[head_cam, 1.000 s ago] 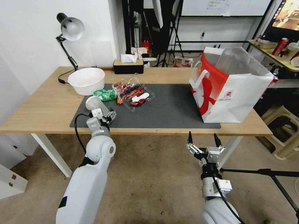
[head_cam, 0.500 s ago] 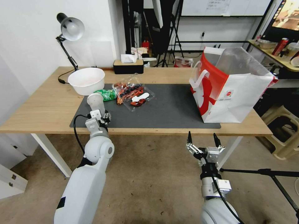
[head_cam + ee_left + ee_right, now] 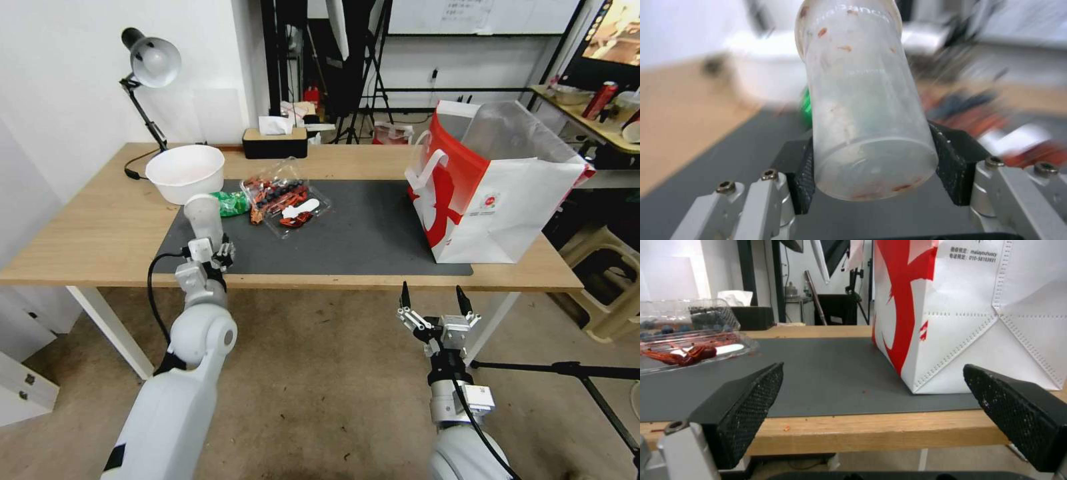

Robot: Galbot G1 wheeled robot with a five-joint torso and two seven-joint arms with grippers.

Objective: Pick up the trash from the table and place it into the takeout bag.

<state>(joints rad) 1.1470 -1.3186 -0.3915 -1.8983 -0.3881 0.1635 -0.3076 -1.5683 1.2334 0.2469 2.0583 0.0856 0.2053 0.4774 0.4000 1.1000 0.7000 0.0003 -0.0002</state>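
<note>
We have the translucent plastic cup [image 3: 203, 215] in our left gripper [image 3: 212, 252], whose two black pads [image 3: 802, 173] press on the lower part of its wall from both sides, so the cup stands out past the fingers with its closed bottom toward the wrist and its open mouth away from it. In the head view the gripper is over the near left corner of the dark mat [image 3: 373, 233] on the table [image 3: 93, 233], and the cup seems lifted clear of it, pointing up and a little away from us. The takeout bag [image 3: 493, 193] stands at the right end of the mat, well apart from the cup, with its mouth open upward. This is the relation that matters most, in our judgement: the bag lies far to the right of the cup, across nearly the whole mat, and it is taller than everything else there, so the cup must travel sideways and come above the rim. Our right gripper [image 3: 433, 303] waits wide open and empty below the table edge, much nearer to the bag than the left one. A clear food box [image 3: 287, 199], a green snack wrapper [image 3: 230, 202] and a white bowl [image 3: 185, 172] lie on the table beyond the cup.
</note>
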